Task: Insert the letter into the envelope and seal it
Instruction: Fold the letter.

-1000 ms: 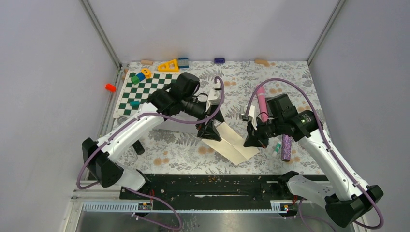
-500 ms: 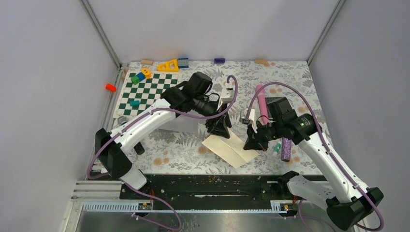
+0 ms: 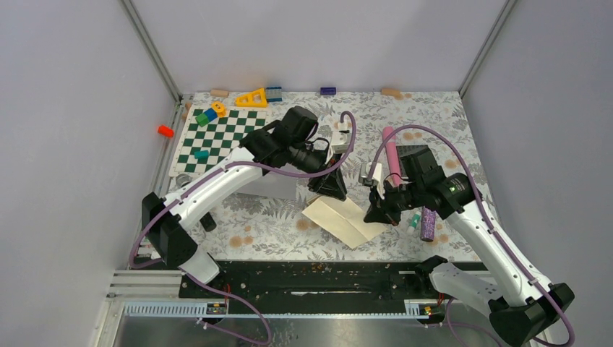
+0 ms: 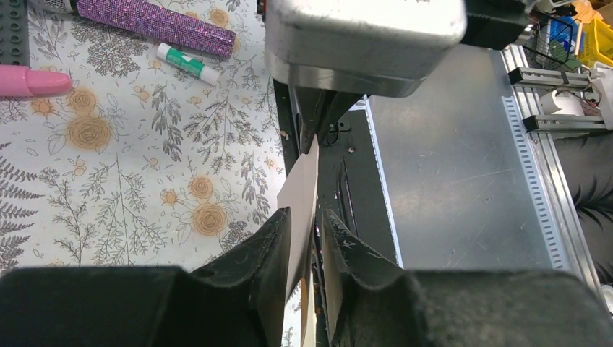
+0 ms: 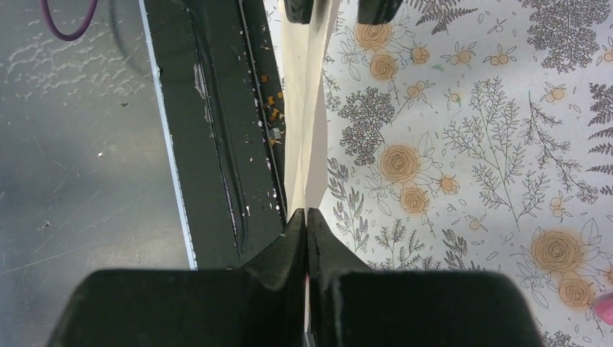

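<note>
The right hand (image 5: 307, 217) pinches one edge of the cream folded paper letter (image 3: 345, 220), well above the floral worktop (image 3: 434, 123). The left hand (image 4: 303, 217) straddles the opposite edge, its fingers narrowly apart; whether it grips cannot be told. The pale grey-lavender paper envelope (image 3: 278, 189) lies flat beneath the left arm.

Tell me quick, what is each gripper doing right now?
Left gripper: slightly open, straddling an edge of the letter.
Right gripper: closed, pinching the letter.

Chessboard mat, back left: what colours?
Chessboard mat: dark green and white checks; best in the top external view.
</note>
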